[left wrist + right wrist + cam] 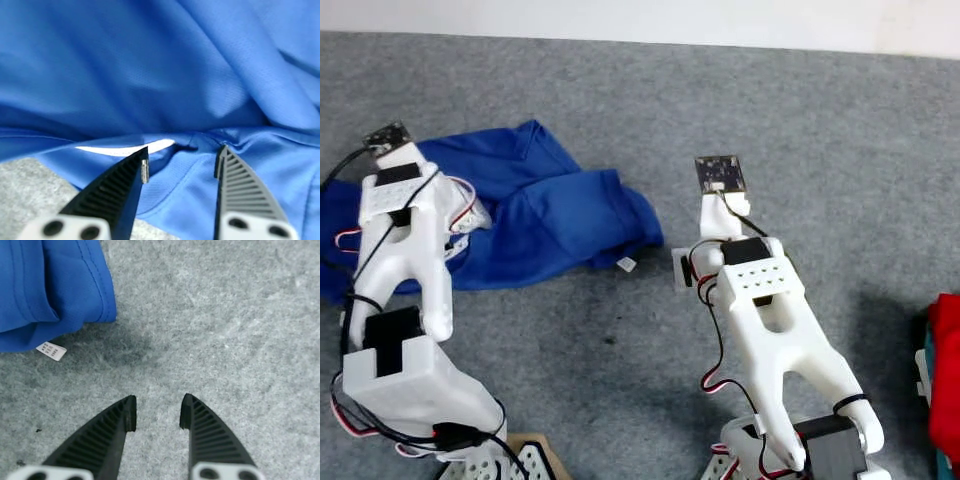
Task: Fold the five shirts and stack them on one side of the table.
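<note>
**Both grippers open, blue shirt crumpled at the left**

The left gripper (183, 157) stands with its jaws spread, nothing clamped between them. Its ribbed fingers (118, 185) point down at a bunched seam of the blue shirt (150, 65), where a thin white strip (125, 148) shows inside a fold. Whether the tips touch the cloth cannot be told. A corner of the grey worktop (25, 190) shows beside one finger, so the gripper sits near the garment's edge.

The right gripper (158, 407) is likewise agape and holds nothing, hanging over bare grey surface. Off to one side of it lies a rounded, doubled-over edge of the same shirt, with a small white tag (51, 351) sticking out onto the worktop just beside the cloth.

From the high view, the shirt lies unfolded and rumpled at the table's left (one part spread toward the far side, another lobe bulging toward the middle). The left arm (395, 230) stands over it, and the right arm (760, 290) is just beyond its right edge. A red shirt (945, 370) lies at the right edge, well apart from the blue one.
</note>
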You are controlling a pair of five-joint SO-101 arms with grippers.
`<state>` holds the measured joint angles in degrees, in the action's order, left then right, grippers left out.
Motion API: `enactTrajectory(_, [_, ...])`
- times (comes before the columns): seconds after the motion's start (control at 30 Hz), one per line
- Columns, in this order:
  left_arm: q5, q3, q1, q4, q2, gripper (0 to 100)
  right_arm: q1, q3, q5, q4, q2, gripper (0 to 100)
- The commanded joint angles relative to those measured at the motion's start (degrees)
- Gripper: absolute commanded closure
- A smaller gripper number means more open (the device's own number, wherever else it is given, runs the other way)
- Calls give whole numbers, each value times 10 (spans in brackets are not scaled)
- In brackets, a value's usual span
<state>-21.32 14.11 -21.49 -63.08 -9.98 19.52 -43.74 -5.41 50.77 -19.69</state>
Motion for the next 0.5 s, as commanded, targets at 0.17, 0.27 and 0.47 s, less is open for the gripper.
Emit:
enactTrajectory(0.17, [4,-7,31,10,-1,998,0,2,-2,-8,-8,840])
enactTrajectory(0.27, [4,-4,31,9,-1,960,0,2,-2,-8,-7,840])
enactTrajectory(0.47, [2,-7,31,6,3,992,0,2,-2,-8,-6,840])
